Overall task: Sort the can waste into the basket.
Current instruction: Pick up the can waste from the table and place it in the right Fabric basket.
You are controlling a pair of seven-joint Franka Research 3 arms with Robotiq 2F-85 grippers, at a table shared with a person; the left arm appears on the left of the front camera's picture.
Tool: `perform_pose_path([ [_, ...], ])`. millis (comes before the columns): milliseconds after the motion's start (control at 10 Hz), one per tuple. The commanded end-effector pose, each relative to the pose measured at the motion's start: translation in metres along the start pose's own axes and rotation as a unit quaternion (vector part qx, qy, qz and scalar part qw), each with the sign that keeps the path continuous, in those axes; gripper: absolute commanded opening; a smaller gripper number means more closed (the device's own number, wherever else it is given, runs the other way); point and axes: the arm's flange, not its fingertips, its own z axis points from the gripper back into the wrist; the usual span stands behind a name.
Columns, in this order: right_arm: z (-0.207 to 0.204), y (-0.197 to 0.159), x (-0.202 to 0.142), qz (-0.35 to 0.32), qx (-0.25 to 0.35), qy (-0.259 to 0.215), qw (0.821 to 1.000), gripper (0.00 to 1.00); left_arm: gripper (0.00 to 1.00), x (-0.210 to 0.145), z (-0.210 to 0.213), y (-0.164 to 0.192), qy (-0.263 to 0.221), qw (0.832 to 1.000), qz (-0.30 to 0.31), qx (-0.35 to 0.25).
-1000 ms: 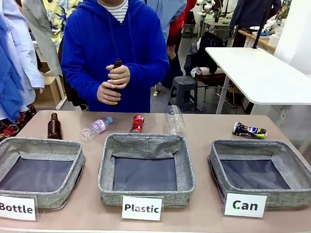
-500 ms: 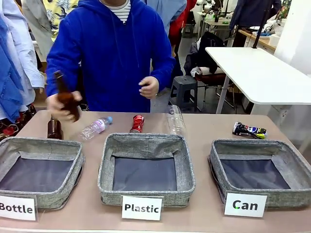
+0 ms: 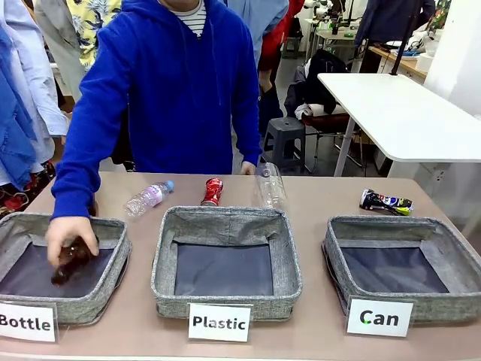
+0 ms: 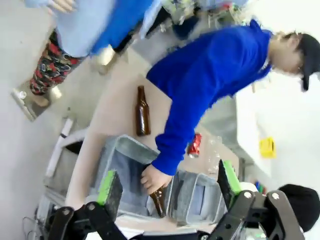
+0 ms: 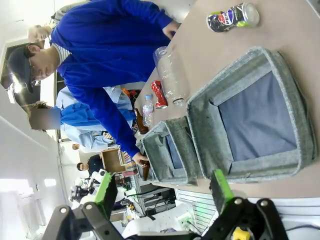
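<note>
Right gripper point(image 5: 162, 180): jaws spread wide, nothing betw. them, hanging back on robot's side of the Can basket point(image 5: 255, 115). Left gripper point(image 4: 167, 172): same, wide & empty, facing the Bottle basket point(image 4: 120, 155) (person's hand point(image 3: 70, 235) busy in there w/ a brown bottle point(image 3: 66, 267)).

Key relation for next move: dark blue-black can point(image 3: 385, 201) at 12 o'clock from Can basket, just beyond far rim, on bare table. Long axis 9-to-3, i.e. parallel to that rim, yellow-green end twd 3. Prob. best taken w/ fingers across the short way, closing 12-to-6. Looks like rt arm's job: nearer side, then a short haul twd 6 into basket.

Red can point(image 3: 213, 191) at approx 10 o'clock from Can basket, just past Plastic basket's point(image 3: 225, 218) far rim, betw. two clear bottles point(image 3: 270, 184). Long axis near 12-to-6, leaning slightly. Mid-table, so reachable by either arm, prob.; needs longer carry twd 3. Can basket bottom bare, neither can in yet.
</note>
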Motion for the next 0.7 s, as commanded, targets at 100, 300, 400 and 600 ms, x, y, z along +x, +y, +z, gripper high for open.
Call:
perform_pose_path([
  [100,0.001,0.0,0.002,0.009,0.013,-0.003,1.0,1.0,1.0,-0.044,0.055,0.027,-0.062,0.998,0.004,-0.021],
  [300,0.001,0.0,0.002,0.009,0.013,-0.003,1.0,1.0,1.0,-0.046,0.051,0.034,-0.055,0.998,0.017,-0.024],
  [400,0.001,0.0,0.002,0.009,0.013,-0.003,1.0,1.0,1.0,-0.044,0.045,0.03,-0.047,0.998,0.01,-0.027],
  [600,0.001,0.0,0.002,0.009,0.013,-0.003,1.0,1.0,1.0,-0.036,0.025,0.003,-0.019,0.999,-0.028,-0.015],
])
